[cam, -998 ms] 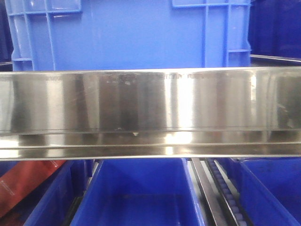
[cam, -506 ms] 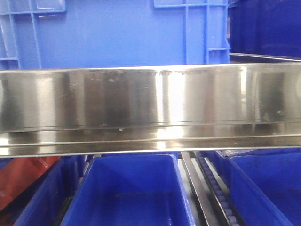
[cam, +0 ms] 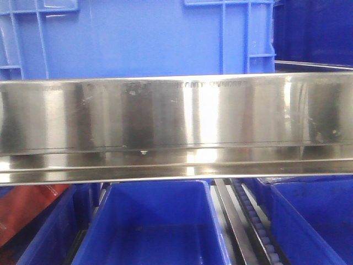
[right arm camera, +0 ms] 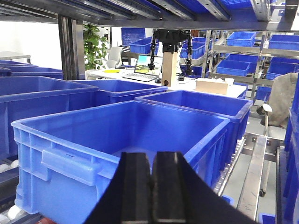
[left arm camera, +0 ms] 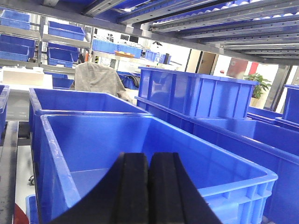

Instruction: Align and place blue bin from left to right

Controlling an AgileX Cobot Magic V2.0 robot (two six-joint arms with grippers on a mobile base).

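The blue bin (cam: 138,38) fills the top of the front view, standing on the upper shelf behind a steel rail (cam: 176,127); its ribbed right corner (cam: 259,33) shows. In the left wrist view my left gripper (left arm camera: 149,157) is shut with nothing in it, over the near edge of an open bright-blue bin (left arm camera: 117,140). My right gripper (right arm camera: 152,155) is also shut and empty, just above the near rim of an open blue bin (right arm camera: 70,158) with a moulded handle. I cannot tell whether both wrist views show the same bin.
Darker blue bins (cam: 154,226) sit on the lower shelf beside roller tracks (cam: 259,226); a red object (cam: 27,212) lies lower left. More blue bins (left arm camera: 196,93) crowd the shelf around both grippers. Shelf rails (left arm camera: 187,18) run overhead, and a steel upright (right arm camera: 70,46) stands at the left.
The whole front view has shifted: the blue bin's right corner and the lower bins now appear further left, and the steel rail sits slightly higher.
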